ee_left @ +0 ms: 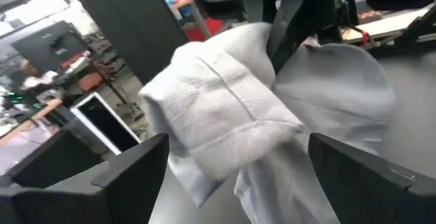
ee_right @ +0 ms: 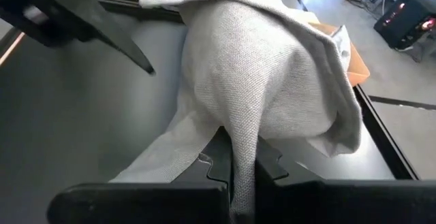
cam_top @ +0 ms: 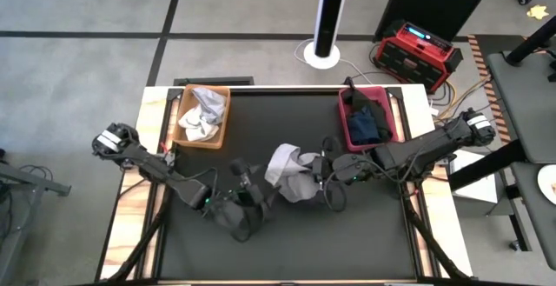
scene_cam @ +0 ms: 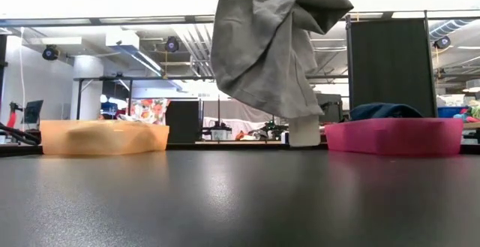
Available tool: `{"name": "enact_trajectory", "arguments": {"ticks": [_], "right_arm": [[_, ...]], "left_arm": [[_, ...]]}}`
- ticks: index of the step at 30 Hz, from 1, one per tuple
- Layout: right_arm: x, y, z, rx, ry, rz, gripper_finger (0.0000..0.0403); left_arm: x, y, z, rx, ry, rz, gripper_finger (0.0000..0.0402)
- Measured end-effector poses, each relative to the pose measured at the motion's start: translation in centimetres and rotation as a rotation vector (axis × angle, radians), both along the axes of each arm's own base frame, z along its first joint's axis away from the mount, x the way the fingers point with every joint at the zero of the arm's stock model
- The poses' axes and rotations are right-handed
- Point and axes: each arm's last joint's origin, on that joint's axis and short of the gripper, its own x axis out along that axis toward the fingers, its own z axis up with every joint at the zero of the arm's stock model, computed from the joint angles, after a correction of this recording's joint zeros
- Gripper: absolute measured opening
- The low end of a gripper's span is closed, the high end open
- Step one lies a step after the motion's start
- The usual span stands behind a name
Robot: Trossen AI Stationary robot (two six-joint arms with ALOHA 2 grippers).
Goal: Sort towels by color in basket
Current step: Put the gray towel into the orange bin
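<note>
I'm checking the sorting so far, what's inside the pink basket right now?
The pink basket holds dark towels, navy blue with black at the far end. Whatever lies beneath them is covered, so no count is possible.

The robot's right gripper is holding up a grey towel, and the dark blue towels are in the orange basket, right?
Nearly. The right gripper does hold the grey towel up, but the dark blue towels lie in the pink basket. The orange basket holds light ones. The high view shows it.
</note>
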Motion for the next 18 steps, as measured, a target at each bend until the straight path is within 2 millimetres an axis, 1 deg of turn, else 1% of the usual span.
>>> {"name": "enact_trajectory", "arguments": {"ticks": [5,8,10,14,18], "right_arm": [[0.1,0.1,0.1,-0.001,-0.009,0.023,0.0009],[0.1,0.3,0.1,0.015,-0.002,0.093,0.0009],[0.1,0.5,0.0,0.016,0.006,0.137,0.0009],[0.2,0.5,0.1,0.021,0.0,0.161,0.0009],[0.4,0.6,0.5,0.011,-0.048,0.172,0.0009]], "left_arm": [[1.6,2.4,-0.1,-0.046,0.037,-0.097,0.0338],[2.4,3.5,0.0,-0.057,0.036,-0.197,0.0336],[2.7,3.8,0.0,-0.04,0.043,-0.254,0.0329],[2.9,4.1,-0.1,-0.045,0.044,-0.341,0.0299],[2.8,3.9,-0.6,-0.066,0.058,-0.411,0.0242]]}}
